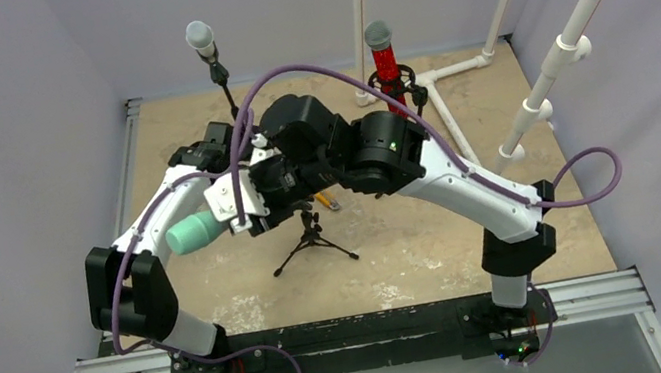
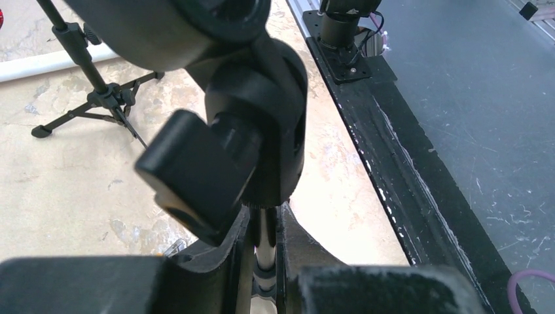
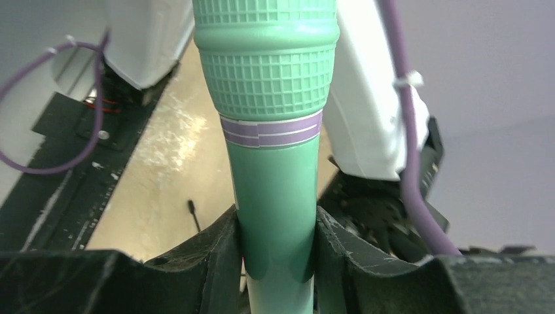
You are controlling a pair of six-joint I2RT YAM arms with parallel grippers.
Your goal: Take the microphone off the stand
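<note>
Nearest you, both arm bases sit on the black rail point(image 1: 361, 331) at the table point(image 1: 419, 253) edge, and both arms reach in over the middle. Left arm point(image 1: 158, 210): the left jaws are pinched narrow on the thin pole of the stand point(image 2: 262, 118), just under the clip joint and its knob point(image 2: 193, 176), so you have the stand braced. Right arm point(image 1: 468, 186): the right jaws are clamped on the barrel of the green microphone point(image 3: 271, 85), one finger each side, below the purple band point(image 3: 271, 134). From above, the microphone's head pokes out low-left toward the left arm's white link, with the tripod feet point(image 1: 313, 245) planted on the table just beside it. I read this as grasp done, microphone already out of the clip. Next move: you carry the freed microphone away, and the left jaws let go of the stand. Watch the tripod feet: if they come off the table, you're dragging the stand. Further back, the grey-headed mic stand point(image 1: 204, 50) and the red mic point(image 1: 384, 61) by the white pipes point(image 1: 450, 75) are well apart from this; leave them.
</note>
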